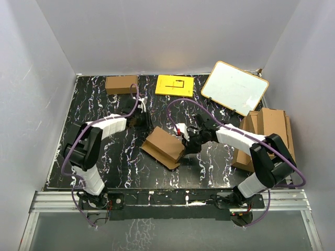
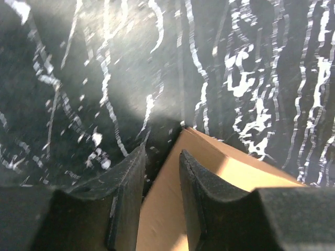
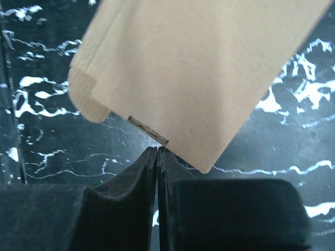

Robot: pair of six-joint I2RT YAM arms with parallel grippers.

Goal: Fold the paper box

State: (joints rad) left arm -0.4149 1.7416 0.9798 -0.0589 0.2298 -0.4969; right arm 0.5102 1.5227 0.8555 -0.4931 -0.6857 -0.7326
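The paper box is a brown cardboard carton lying partly folded in the middle of the black marbled table. My left gripper is at its far left corner. In the left wrist view the left gripper stands slightly open, and a box wall runs through and under the gap without being pinched. My right gripper is at the box's right end. In the right wrist view the right gripper is shut with nothing between its fingers, its tips just under the edge of a box flap.
A smaller brown carton sits at the back left, with a yellow sheet at the back middle. A whiteboard leans at the back right. A pile of larger cardboard sheets lies along the right edge.
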